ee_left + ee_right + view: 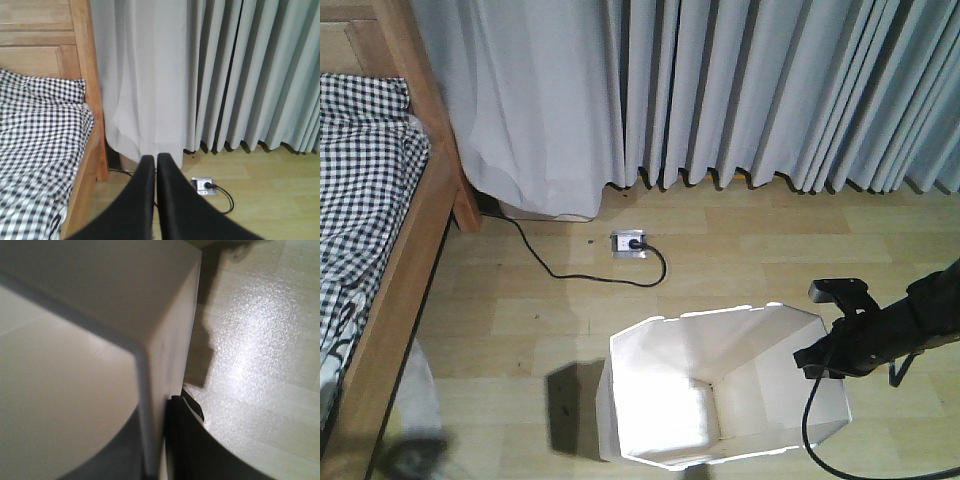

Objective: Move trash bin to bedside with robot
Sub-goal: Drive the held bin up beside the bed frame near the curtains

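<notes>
Tall white plastic trash bin [720, 380] stands on glossy plank floor [750, 260], apart from light-brown wooden bed frame [415, 250]. I judge grasp step: right gripper [812, 360] straddles thin faceted rim, looks pinched on wall. Left gripper [155, 162] fingers pressed together, empty. Next: drag toward bed; thin wall may flex.

The right arm [895, 330] is slim and matte black, made of blocky segments; a flat black bracket [840, 291] sits on top; a thin black cable [805, 425] trails below; the left tool [155, 159] has two smooth, black, tapering fingers [175, 200].
</notes>
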